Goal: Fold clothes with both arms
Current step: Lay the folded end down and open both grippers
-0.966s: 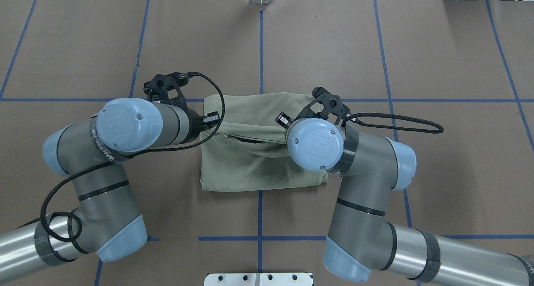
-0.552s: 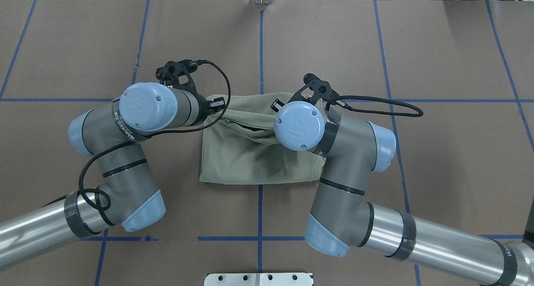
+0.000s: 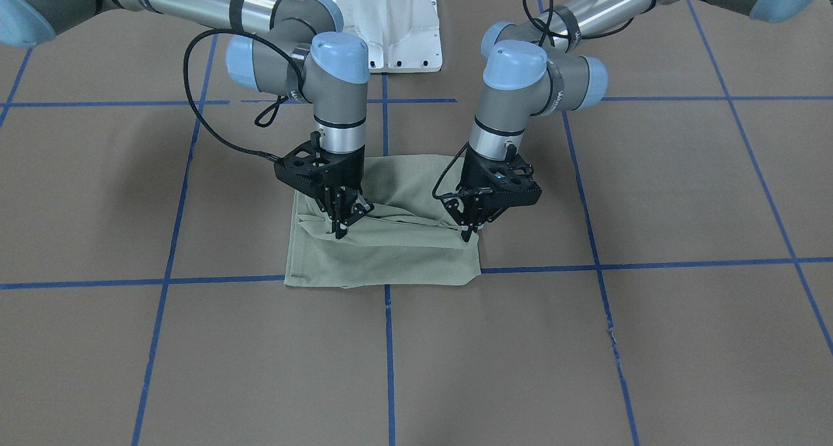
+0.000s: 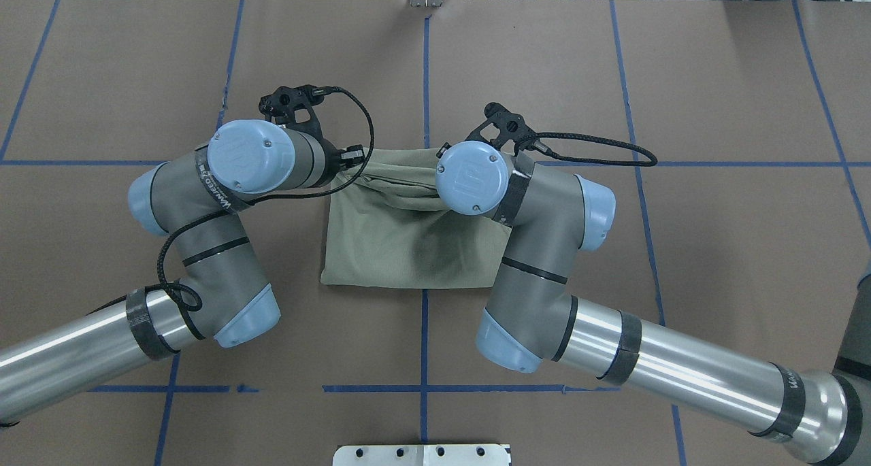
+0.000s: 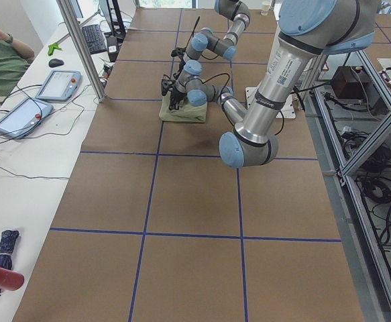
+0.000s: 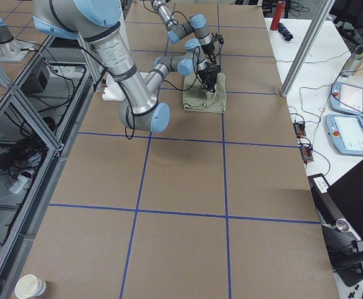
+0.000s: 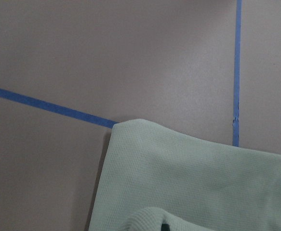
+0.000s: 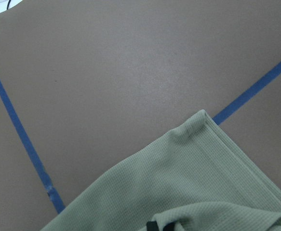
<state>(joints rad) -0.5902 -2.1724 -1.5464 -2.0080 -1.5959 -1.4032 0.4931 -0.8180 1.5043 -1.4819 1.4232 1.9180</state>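
The sage-green shirt (image 3: 384,260) lies part-folded mid-surface (image 3: 651,335), long axis L–R; left claw (image 3: 468,231) & right claw (image 3: 343,226) each clenched on one end of its raised fold, approx. equally near; shirt's far edge lies just ahead of both, away from the robot.

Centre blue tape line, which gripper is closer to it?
Right. The right gripper grips the shirt near the line; the left gripper grips its edge, farther off.

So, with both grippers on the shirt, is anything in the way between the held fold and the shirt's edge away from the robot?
Nothing visible. Left gripper and right gripper pinch a raised fold of the shirt; from there to that edge lies only bare fabric, then bare table.
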